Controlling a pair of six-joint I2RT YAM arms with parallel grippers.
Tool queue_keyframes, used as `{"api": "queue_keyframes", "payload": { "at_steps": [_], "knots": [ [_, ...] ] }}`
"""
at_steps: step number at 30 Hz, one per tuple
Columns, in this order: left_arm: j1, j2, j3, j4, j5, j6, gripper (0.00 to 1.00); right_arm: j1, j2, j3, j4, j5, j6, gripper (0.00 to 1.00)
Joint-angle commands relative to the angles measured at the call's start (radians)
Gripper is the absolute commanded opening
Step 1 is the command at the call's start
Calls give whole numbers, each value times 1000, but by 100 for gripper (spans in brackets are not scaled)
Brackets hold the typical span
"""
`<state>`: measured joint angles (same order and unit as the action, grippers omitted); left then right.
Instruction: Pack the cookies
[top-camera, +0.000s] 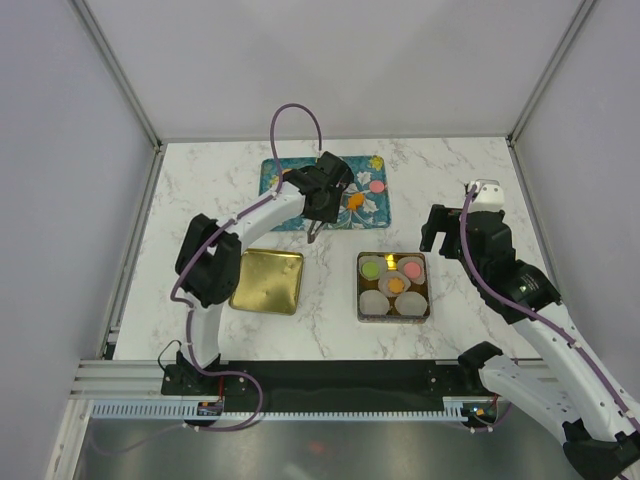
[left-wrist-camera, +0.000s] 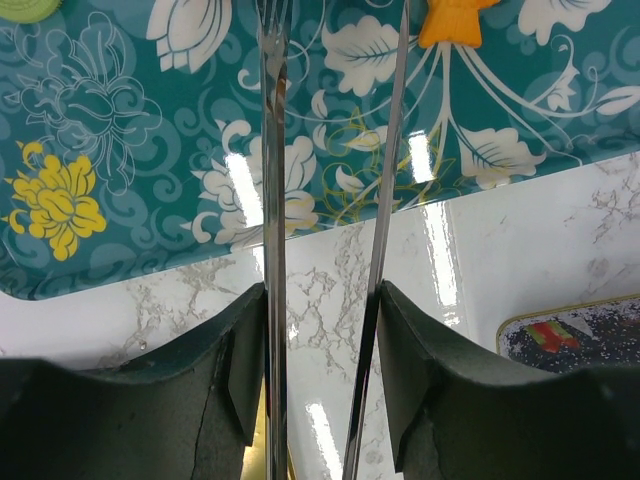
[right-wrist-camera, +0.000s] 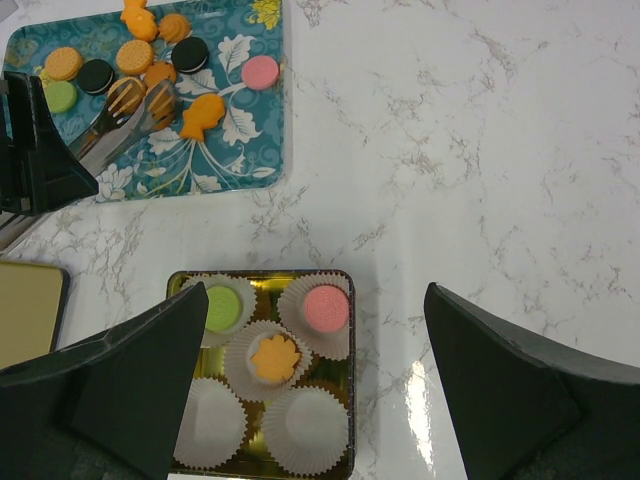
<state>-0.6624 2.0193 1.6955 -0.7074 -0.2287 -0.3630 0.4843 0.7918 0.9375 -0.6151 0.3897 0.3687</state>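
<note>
The cookies (right-wrist-camera: 203, 113) lie on a teal flowered tray (top-camera: 280, 215): orange ones, two black, one green and one pink (right-wrist-camera: 260, 71). My left gripper (top-camera: 325, 195) hovers over the tray, shut on metal tongs (left-wrist-camera: 272, 200). The tong blades stand apart, their tips (right-wrist-camera: 140, 100) among the orange cookies next to a fish-shaped one (left-wrist-camera: 455, 20). A gold box (top-camera: 393, 318) holds white paper cups with a green (right-wrist-camera: 222, 307), a pink (right-wrist-camera: 326, 307) and an orange cookie (right-wrist-camera: 273, 357); two cups are empty. My right gripper (right-wrist-camera: 316, 295) is open and empty, high above the box.
A gold lid (top-camera: 268, 281) lies left of the box, below the tray. The left arm reaches over it. The marble table (top-camera: 450, 180) is bounded by frame posts and grey walls on the far, left and right sides.
</note>
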Motion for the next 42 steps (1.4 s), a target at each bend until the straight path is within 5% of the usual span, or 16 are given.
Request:
{"api": "queue_keyframes", "payload": {
  "at_steps": [1,27,42],
  "knots": [
    [4,25,59,10,8,53,53,-1,3,17,-2,6,-17,98],
    [18,87,144,-17,2,76,44,-1,0,11,6,5,-24,98],
    [14,-103,23,-21,9,70,38,-1,0,20,5,0,-13,98]
  ]
}}
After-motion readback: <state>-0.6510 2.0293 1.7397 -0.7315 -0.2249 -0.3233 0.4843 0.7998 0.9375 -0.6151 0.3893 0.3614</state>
